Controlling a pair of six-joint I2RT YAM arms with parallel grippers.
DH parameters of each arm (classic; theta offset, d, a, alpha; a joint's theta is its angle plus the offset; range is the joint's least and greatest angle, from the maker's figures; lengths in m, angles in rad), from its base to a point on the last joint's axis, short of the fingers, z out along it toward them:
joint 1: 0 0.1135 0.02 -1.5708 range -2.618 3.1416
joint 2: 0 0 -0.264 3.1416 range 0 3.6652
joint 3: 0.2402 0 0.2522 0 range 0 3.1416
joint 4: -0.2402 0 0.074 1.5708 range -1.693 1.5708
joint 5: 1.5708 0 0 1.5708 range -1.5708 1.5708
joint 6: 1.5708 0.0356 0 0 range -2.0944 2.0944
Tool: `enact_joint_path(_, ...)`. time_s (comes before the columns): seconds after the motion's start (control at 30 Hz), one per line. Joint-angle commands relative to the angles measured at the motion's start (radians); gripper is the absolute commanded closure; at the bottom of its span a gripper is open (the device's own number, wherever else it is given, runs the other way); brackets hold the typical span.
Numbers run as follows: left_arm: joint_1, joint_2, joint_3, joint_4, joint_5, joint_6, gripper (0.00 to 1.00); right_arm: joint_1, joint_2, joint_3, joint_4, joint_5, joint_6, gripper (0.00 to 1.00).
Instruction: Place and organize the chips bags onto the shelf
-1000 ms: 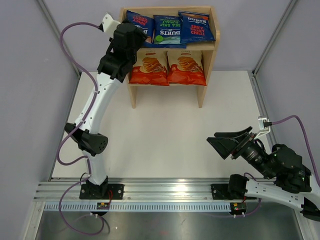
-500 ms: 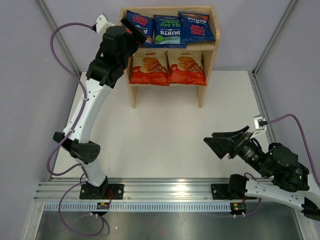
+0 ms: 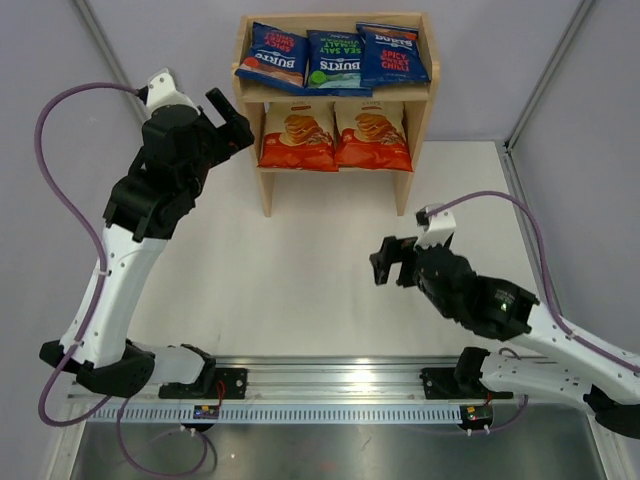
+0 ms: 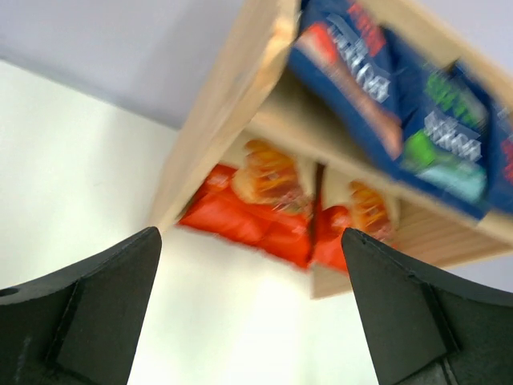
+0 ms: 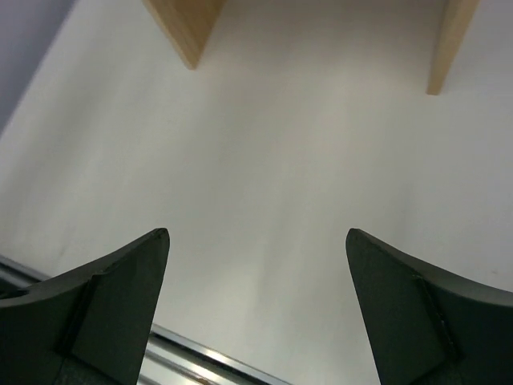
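The wooden shelf (image 3: 421, 95) stands at the table's far edge. Three dark blue Burts bags lie on its top tier: a red-labelled one (image 3: 272, 55) at the left, tilted and overhanging the edge, a green-labelled one (image 3: 335, 58) in the middle, and a red-labelled one (image 3: 392, 52) at the right. Two orange Cassava Chips bags (image 3: 297, 137) (image 3: 372, 135) stand side by side on the lower tier. My left gripper (image 3: 228, 118) is open and empty, just left of the shelf. In its wrist view the shelf (image 4: 232, 104) and bags (image 4: 264, 200) are blurred. My right gripper (image 3: 395, 262) is open and empty over the table.
The white table (image 3: 320, 290) lies between grey walls. A metal rail (image 3: 330, 380) runs along the near edge and shows in the right wrist view (image 5: 200, 357). The shelf's two front legs (image 5: 188, 28) (image 5: 449, 48) show at the top of that view. Purple cables trail from both arms.
My left gripper has drawn back from the shelf's top tier to the left. My right arm has swung down and left, over the middle of the table.
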Motion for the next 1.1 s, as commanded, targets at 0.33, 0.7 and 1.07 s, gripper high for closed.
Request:
enact_joint_path(0.33,0.009,-0.483,-0.657,-0.076,-0.085,0.318,0.01,-0.445,-0.029,0.084,-0.158,-0.002,-0.183,0.00)
enact_joint_path(0.7,0.010,-0.799,-0.955,-0.050,0.015,0.433,0.01,-0.444,-0.231,0.107,-0.364,0.019,-0.183,0.01)
enact_joint_path(1.07,0.010,-1.090,-1.101,0.047,0.096,0.473,0.01,-0.444,-0.271,0.107,-0.329,-0.010,-0.261,0.00)
